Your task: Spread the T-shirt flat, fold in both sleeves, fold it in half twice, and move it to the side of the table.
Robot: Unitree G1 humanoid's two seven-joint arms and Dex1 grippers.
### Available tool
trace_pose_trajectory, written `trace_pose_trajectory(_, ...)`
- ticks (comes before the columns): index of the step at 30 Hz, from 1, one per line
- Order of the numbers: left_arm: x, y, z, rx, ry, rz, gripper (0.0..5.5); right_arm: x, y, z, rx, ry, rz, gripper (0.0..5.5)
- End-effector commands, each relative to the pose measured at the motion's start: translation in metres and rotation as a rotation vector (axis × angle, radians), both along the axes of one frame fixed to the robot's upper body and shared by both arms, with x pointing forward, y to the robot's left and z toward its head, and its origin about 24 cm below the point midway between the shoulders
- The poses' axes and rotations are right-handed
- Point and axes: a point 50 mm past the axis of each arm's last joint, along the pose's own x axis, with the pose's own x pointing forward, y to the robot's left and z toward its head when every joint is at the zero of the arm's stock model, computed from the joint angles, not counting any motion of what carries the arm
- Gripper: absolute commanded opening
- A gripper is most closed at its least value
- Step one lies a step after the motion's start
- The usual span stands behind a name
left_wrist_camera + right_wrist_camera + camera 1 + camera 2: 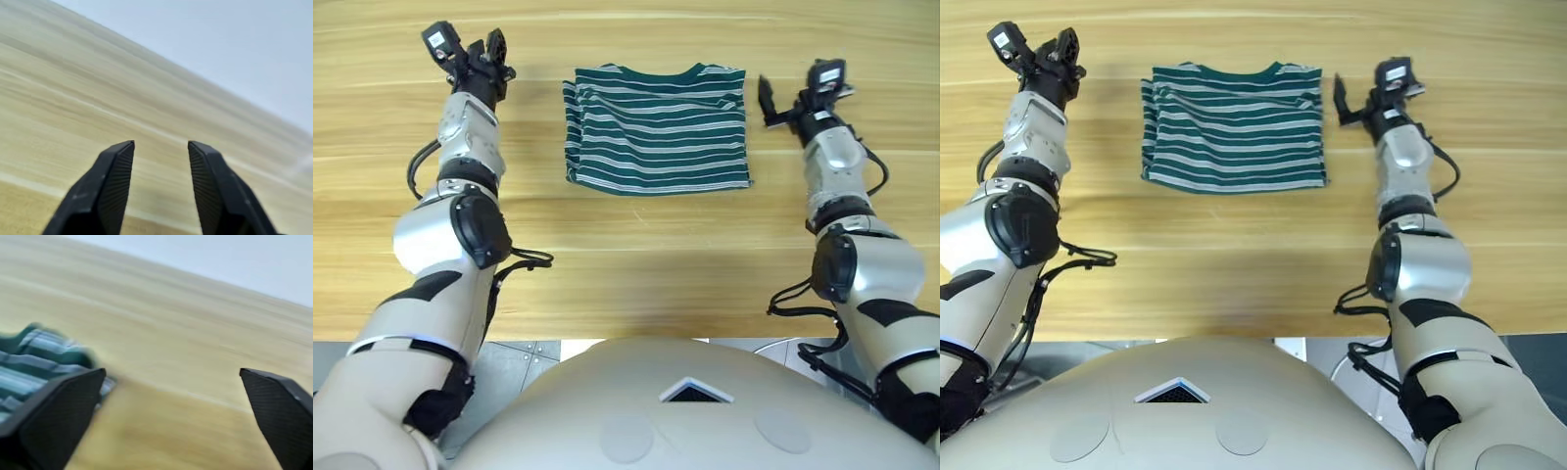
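The left tool (160, 144) sits over bare wood at the far left of the counter (626, 284), well apart from the cloth. Its two fingers are spread with a moderate gap and nothing between them. It seems to hang well above the surface, though the blurred wrist view leaves that unsure.

In the middle lies the green, white-striped T-shirt (656, 127), folded into a compact rectangle. It lies flat with its collar at the far edge, and layered folds show along its left side.

The right tool (172, 373) is near the shirt's far right corner, just beside it but not touching. Its fingers are spread wide and hold nothing.
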Motion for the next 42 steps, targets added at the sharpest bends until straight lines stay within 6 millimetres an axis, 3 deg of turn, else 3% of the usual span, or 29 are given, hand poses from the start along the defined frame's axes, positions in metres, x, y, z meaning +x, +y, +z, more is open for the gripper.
trace_pose_trajectory(1, -0.001, -0.012, 0.010, 0.022, -0.169, -0.154, 1.37, -0.009, -0.018, 0.009, 0.007, -0.085, 0.022, 5.40)
trace_pose_trajectory(4, -0.010, -0.022, 0.006, 0.084, -0.267, -0.294, 0.83, -0.023, -0.006, 0.001, -0.111, -0.088, 0.232, 5.40)
trace_pose_trajectory(9, -0.023, -0.034, -0.010, 0.233, -0.271, -0.394, 0.02, -0.050, 0.016, -0.017, -0.299, -0.043, 0.576, 5.40)
trace_pose_trajectory(16, -0.028, -0.039, -0.019, 0.244, -0.247, -0.397, 0.02, -0.074, 0.018, -0.032, -0.458, 0.047, 0.754, 5.40)
trace_pose_trajectory(19, -0.030, -0.040, -0.020, 0.274, -0.251, -0.408, 0.02, -0.102, 0.017, -0.038, -0.510, 0.093, 0.929, 5.40)
trace_pose_trajectory(21, -0.030, -0.040, -0.019, 0.290, -0.258, -0.412, 0.02, -0.124, 0.024, -0.030, -0.475, 0.056, 1.062, 5.40)
trace_pose_trajectory(24, -0.031, -0.038, -0.019, 0.302, -0.263, -0.406, 0.02, -0.158, 0.056, 0.004, -0.310, -0.119, 1.261, 5.40)
trace_pose_trajectory(26, -0.031, -0.036, -0.019, 0.306, -0.263, -0.400, 0.02, -0.167, 0.072, 0.024, -0.195, -0.216, 1.315, 5.40)
trace_pose_trajectory(29, -0.031, -0.037, -0.018, 0.314, -0.266, -0.398, 0.02, -0.158, 0.083, 0.039, -0.104, -0.289, 1.269, 5.40)
trace_pose_trajectory(32, -0.031, -0.037, -0.017, 0.331, -0.278, -0.402, 0.02, -0.140, 0.085, 0.037, -0.137, -0.274, 1.173, 5.40)
trace_pose_trajectory(36, -0.033, -0.034, -0.013, 0.359, -0.316, -0.414, 0.02, -0.106, 0.081, 0.038, -0.320, -0.276, 0.995, 5.40)
trace_pose_trajectory(39, -0.035, -0.031, -0.013, 0.355, -0.338, -0.409, 0.02, -0.095, 0.101, 0.033, -0.417, -0.289, 0.995, 5.40)
trace_pose_trajectory(42, -0.037, -0.031, -0.014, 0.352, -0.341, -0.409, 0.02, -0.081, 0.121, 0.014, -0.602, -0.262, 0.992, 5.40)
